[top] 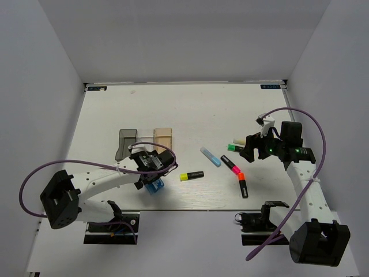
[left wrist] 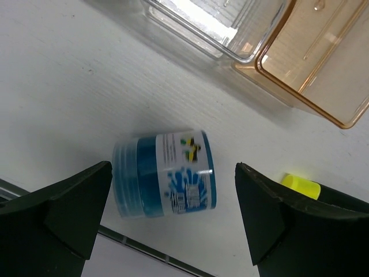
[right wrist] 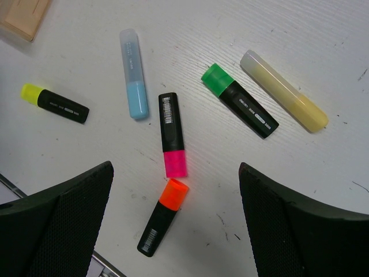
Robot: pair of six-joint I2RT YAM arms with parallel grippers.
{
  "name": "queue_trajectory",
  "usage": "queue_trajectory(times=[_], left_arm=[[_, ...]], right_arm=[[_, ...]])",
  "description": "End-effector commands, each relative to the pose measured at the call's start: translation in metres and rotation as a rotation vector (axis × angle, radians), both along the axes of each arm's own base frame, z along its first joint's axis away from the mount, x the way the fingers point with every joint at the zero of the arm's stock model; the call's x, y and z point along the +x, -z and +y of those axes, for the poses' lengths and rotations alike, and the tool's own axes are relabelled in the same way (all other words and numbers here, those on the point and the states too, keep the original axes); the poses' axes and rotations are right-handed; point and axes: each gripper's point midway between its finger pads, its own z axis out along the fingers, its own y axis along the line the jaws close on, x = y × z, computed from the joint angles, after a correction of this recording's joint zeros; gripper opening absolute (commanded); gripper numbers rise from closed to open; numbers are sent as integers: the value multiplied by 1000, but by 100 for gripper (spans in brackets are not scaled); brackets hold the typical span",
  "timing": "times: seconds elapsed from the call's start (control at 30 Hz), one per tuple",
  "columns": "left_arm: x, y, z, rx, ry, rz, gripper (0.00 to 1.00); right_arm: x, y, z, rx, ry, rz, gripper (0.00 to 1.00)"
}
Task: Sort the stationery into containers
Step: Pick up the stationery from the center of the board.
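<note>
A small blue-white patterned block lies on its side on the table; it also shows in the top view. My left gripper is open and hovers over it, a finger on each side and apart from it. Three trays adjoin behind it: dark grey, clear, pale tan. My right gripper is open and empty above the pink and orange highlighters. The yellow highlighter, light-blue marker and green highlighter lie around them.
A pale yellow translucent marker lies beside the green highlighter. The yellow highlighter's end shows just right of the left gripper's right finger. White walls enclose the table on three sides. Purple cables loop from both arms.
</note>
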Motion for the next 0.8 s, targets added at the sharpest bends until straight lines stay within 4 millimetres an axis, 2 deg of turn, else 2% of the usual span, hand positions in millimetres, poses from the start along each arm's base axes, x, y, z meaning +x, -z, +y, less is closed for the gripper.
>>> queue_trajectory(times=[0.0, 0.23, 0.47, 0.63, 0.77], left_arm=[[2, -14, 0, -19, -24, -32, 98], [-10, -14, -3, 0, 2, -20, 99], [-18, 20, 12, 26, -49, 26, 99], [-13, 28, 19, 30, -70, 35, 99], [-14, 38, 14, 22, -71, 57, 99]], right_arm=[[7, -13, 1, 6, -8, -52, 90], [7, -13, 2, 14, -4, -46, 90], [7, -14, 1, 13, 0, -55, 90], [7, -15, 1, 16, 0, -56, 90], [7, -14, 1, 11, -2, -56, 90]])
